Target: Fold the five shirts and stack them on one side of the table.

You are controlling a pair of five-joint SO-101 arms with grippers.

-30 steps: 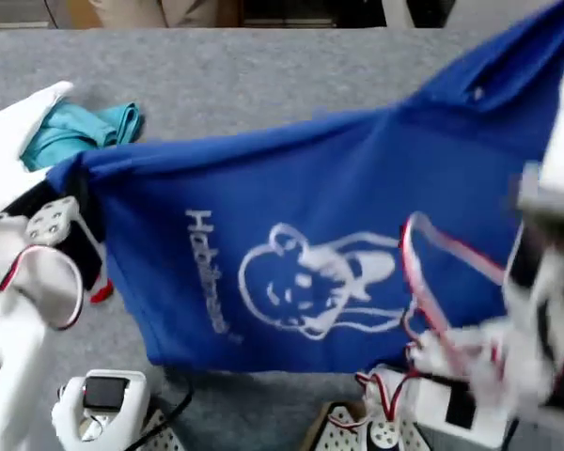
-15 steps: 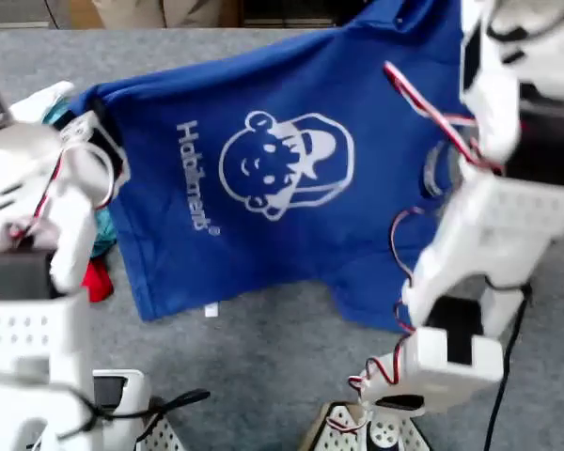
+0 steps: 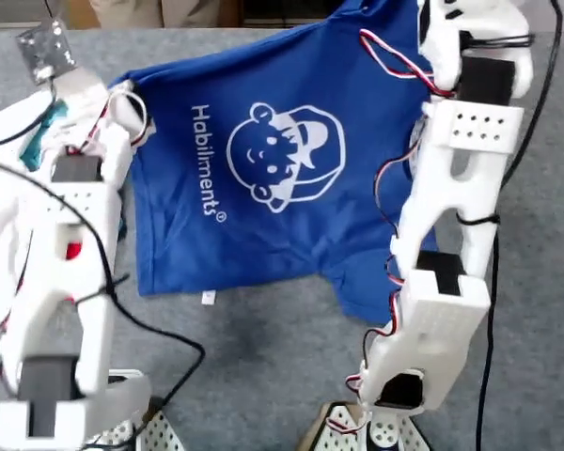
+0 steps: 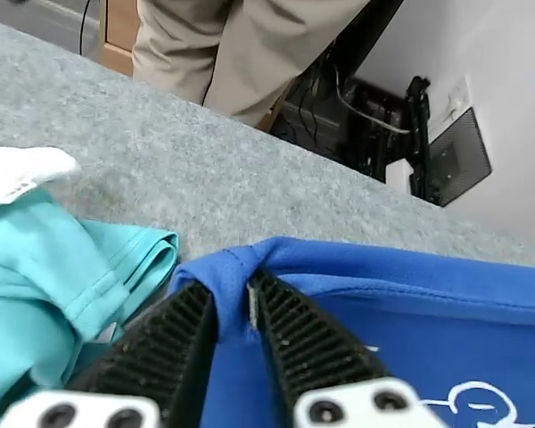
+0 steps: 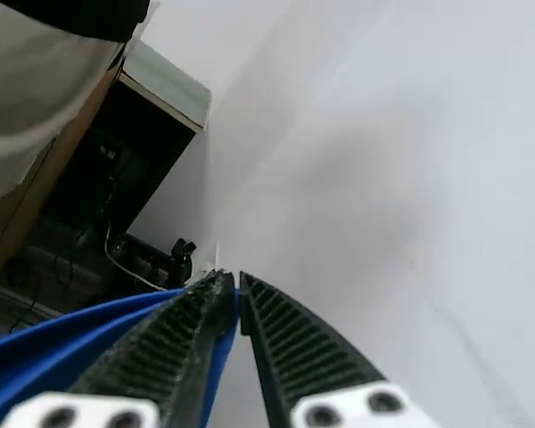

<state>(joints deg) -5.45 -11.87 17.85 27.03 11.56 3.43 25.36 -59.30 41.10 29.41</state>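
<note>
A blue shirt (image 3: 263,178) with a white cartoon face and lettering is stretched out over the grey table, held between both arms. My left gripper (image 4: 234,308) is shut on the blue shirt (image 4: 383,312) at one corner, on the left in the high view. At the far right, my right gripper (image 5: 234,299) is shut on the blue shirt (image 5: 62,357) at another edge, raised toward the wall. A teal shirt (image 4: 62,285) lies crumpled beside the left gripper, with a white shirt (image 4: 18,174) next to it.
A white shirt (image 3: 5,141) and a bit of red cloth (image 3: 72,251) lie at the table's left edge under the left arm (image 3: 70,263). The right arm (image 3: 451,216) stands tall over the shirt's right side. Bare grey table (image 3: 254,348) lies in front.
Both arms have carried the blue shirt away from the front edge toward the table's far side. The shirt now hangs flatter and wider, with its print still sideways.
</note>
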